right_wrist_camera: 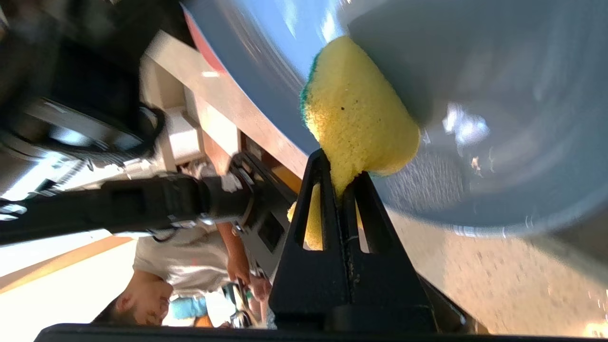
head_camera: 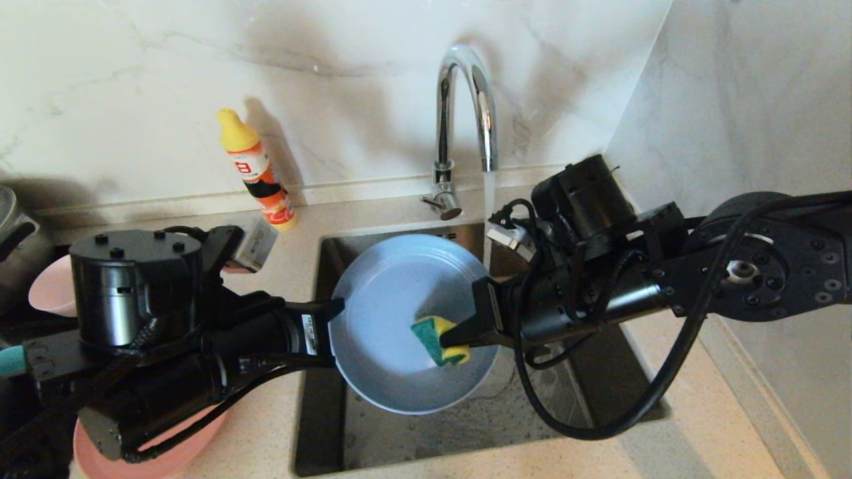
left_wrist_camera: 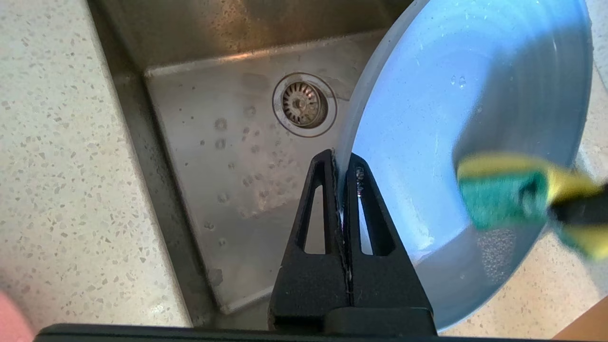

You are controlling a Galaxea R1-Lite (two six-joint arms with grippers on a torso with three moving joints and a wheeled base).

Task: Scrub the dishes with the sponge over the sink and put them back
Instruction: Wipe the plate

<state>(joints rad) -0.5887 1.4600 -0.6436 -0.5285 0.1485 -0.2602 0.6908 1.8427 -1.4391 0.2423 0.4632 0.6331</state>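
A blue-grey plate (head_camera: 393,313) hangs tilted over the steel sink (head_camera: 319,426), its face turned up toward me. My left gripper (head_camera: 336,307) is shut on the plate's left rim (left_wrist_camera: 343,142), one finger on each side of it. My right gripper (head_camera: 459,332) is shut on the yellow and green sponge (head_camera: 439,339), which presses against the plate's lower right face (right_wrist_camera: 498,156). In the right wrist view the sponge (right_wrist_camera: 356,118) bulges out past the fingertips. A salmon-pink plate (head_camera: 153,459) and a pale pink bowl (head_camera: 50,286) lie on the counter at the left.
Water runs from the chrome tap (head_camera: 466,113) into the sink behind the plate. A yellow and orange detergent bottle (head_camera: 256,169) stands on the counter by the wall. The round drain (left_wrist_camera: 304,104) sits in the basin floor. A wall rises at the right.
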